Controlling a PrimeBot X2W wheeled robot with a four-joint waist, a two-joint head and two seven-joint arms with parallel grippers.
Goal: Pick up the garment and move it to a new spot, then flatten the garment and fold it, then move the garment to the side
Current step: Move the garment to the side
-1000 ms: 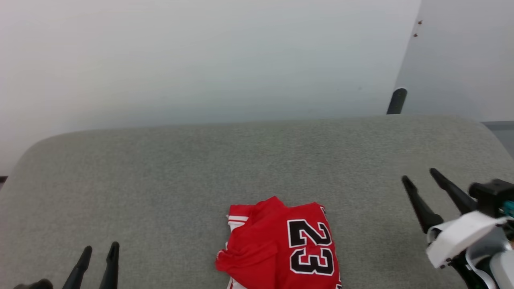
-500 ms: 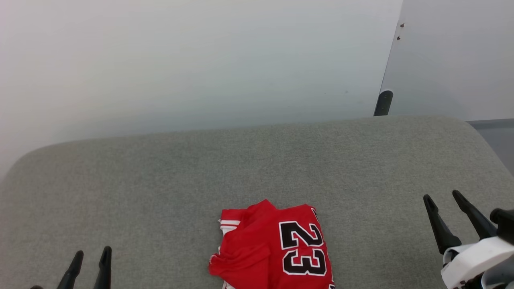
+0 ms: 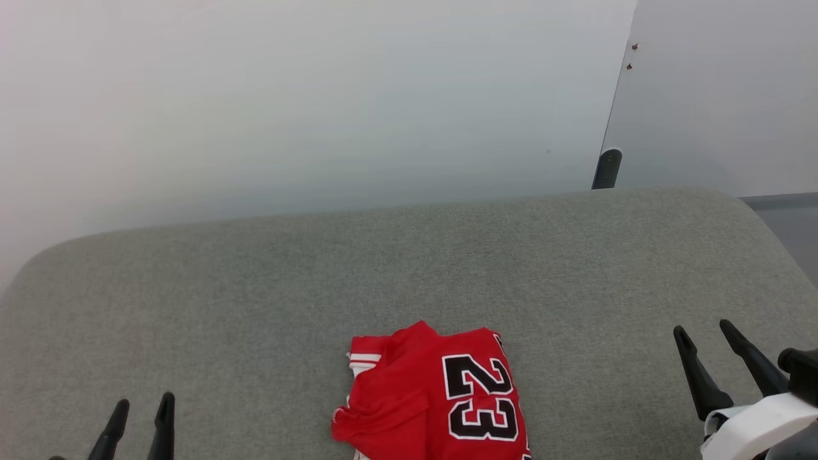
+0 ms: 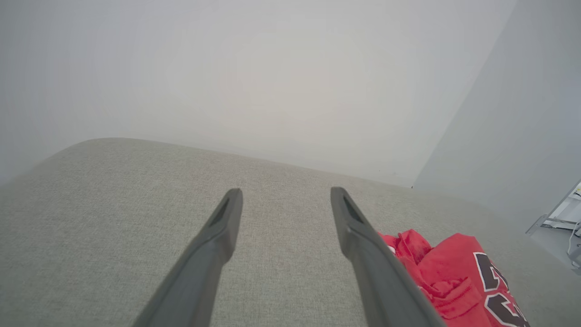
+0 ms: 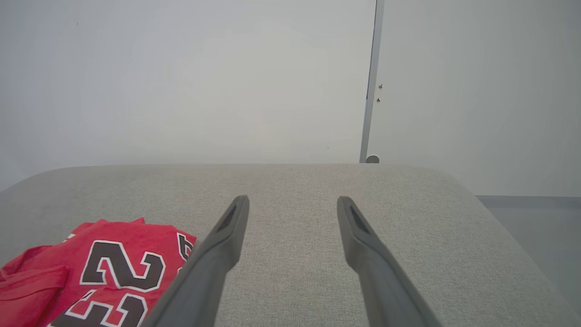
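The garment [image 3: 434, 396], a red jersey with a black white-edged 23 and a bit of white stripe trim, lies folded in a compact bundle on the grey cushioned surface [image 3: 409, 255], near its front edge at centre. My left gripper [image 3: 142, 404] is open at the lower left, well apart from the cloth, with nothing between its fingers. My right gripper [image 3: 703, 329] is open at the lower right, also clear of it. In the left wrist view the garment [image 4: 454, 272] lies right of the gripper [image 4: 286, 193]. In the right wrist view the garment [image 5: 100, 272] lies left of the gripper [image 5: 292, 200].
A pale wall stands behind the grey surface, with a dark upright post [image 3: 606, 169] at the back right corner. Darker floor [image 3: 792, 223] shows past the right edge. The surface has rounded corners and wide bare fabric behind and beside the jersey.
The head camera has shifted, so the whole scene slid left and down. My right gripper has drawn back and down toward the lower right corner. The garment lies as before.
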